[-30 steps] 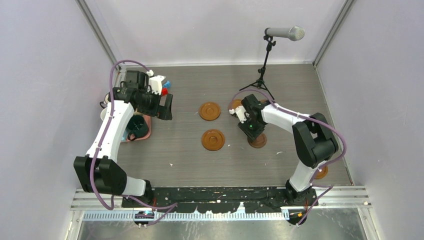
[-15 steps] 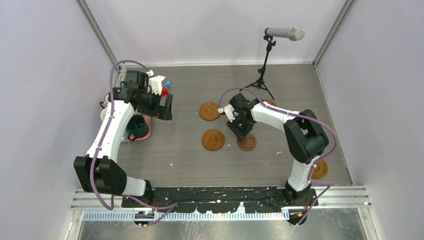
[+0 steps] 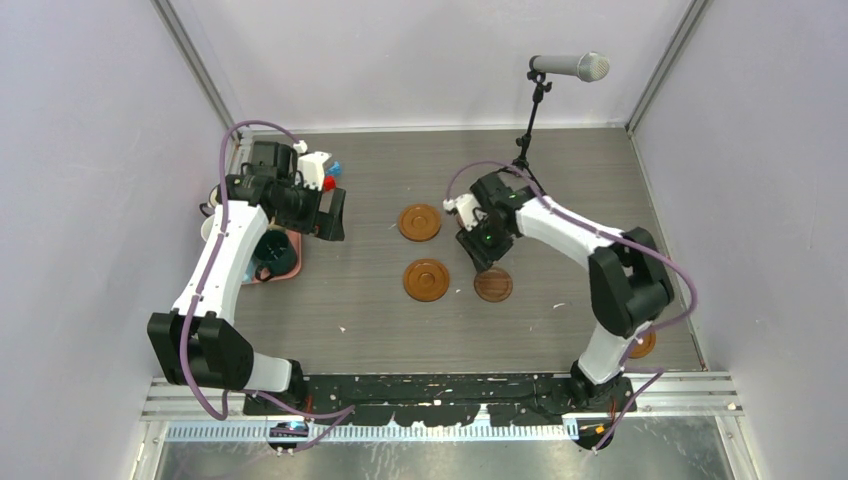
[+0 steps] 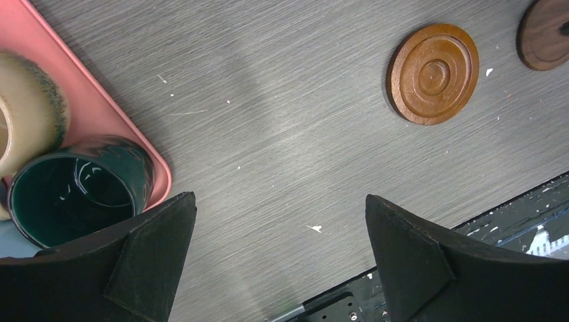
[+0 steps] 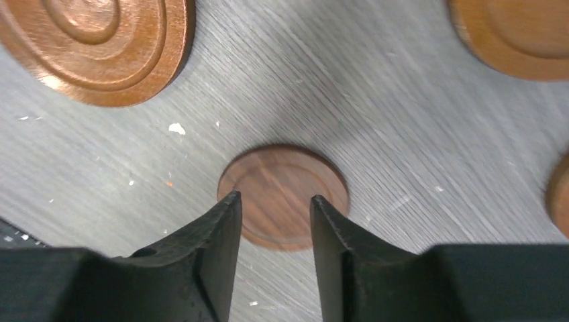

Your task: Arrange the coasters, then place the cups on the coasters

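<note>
- The grey wood-grain counter (image 3: 380, 320) carries everything, and my two arms are bolted side by side at its near edge.
- My left hand (image 4: 278, 201) hangs above the left side of the counter, beside the tray. Its two black fingers are spread wide apart with nothing between them.
- My right hand (image 5: 274, 198) hovers over the middle of the counter, pointing down. Its fingers stand a little apart and grip nothing; bare counter and a coaster show through the gap.
- A black microphone stand (image 3: 527, 140) on tripod legs stands at the far right of the counter, behind my right arm.
- A pink rectangular tray (image 4: 100, 111) lies at the counter's left edge, partly under my left arm.
- A dark green glazed mug (image 4: 67, 194) stands upright in a corner of the tray. A beige speckled mug (image 4: 27, 114) stands just beside it in the same tray.
- A smooth dark brown round wooden coaster (image 5: 282, 174) lies flat on the counter just below my right hand, clear of its fingertips.
- A ringed reddish-brown wooden coaster (image 3: 427, 280) lies just to the left of the dark one. A second ringed coaster (image 3: 420, 222) lies beyond it, farther from me.
- A partly hidden brown coaster (image 3: 643, 345) shows behind my right arm's base, near the counter's near right corner.
- A small red toy block (image 3: 329, 184) and a small blue toy block (image 3: 336, 167) sit by my left wrist at the far left.
</note>
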Controlling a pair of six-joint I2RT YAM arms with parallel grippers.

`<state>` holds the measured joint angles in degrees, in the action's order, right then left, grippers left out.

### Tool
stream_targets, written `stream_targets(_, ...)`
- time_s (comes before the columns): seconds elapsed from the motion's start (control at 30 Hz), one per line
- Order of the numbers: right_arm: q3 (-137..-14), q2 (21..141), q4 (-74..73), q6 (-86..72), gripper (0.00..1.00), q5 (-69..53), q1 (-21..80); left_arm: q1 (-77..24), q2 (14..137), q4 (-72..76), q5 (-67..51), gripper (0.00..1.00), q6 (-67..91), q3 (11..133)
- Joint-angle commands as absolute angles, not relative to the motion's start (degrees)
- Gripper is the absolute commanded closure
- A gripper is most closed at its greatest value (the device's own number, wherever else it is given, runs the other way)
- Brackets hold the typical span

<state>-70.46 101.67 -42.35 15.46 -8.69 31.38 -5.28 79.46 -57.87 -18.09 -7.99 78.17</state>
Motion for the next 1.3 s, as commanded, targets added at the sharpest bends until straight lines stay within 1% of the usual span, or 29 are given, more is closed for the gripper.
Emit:
stream_targets(0.0,-75.1,91.9,-49.6,17.5,0.48,-12.8,25.4,-5.4,78.1,-58.7,-19.5,0.00,-8.8,79.5)
stream_targets(0.1,-74.3,88.3,-55.1,21.8,0.39,-14.2,18.2,-5.4,77.9,-58.7,-19.6,0.00,-9.1,79.5)
stream_targets(0.17,-73.0,87.0,-58.6,26.4,0.35,-15.4,9.8,-5.4,77.9,-58.7,-20.1,0.00,-9.1,79.5)
stream_targets(0.37,-67.4,83.9,-66.0,40.3,0.32,-16.3,-11.6,-5.4,77.8,-58.1,-23.2,0.00,-7.9,79.1)
stream_targets(0.47,-64.4,83.4,-66.5,46.1,0.32,-15.0,-20.1,-5.4,78.0,-58.0,-23.8,0.00,-7.7,79.2)
stream_targets(0.63,-62.9,85.5,-68.3,54.9,0.32,-12.7,-31.8,-5.4,78.1,-58.2,-24.1,0.00,-7.7,79.5)
stream_targets(0.87,-59.5,85.9,-64.5,62.4,0.32,-7.2,-40.5,-5.4,77.9,-58.1,-24.2,0.00,-7.4,79.3)
stream_targets(1.27,-48.4,83.8,-48.6,61.7,0.30,-2.7,-41.3,-5.5,77.6,-58.1,-23.7,0.00,-7.2,79.1)
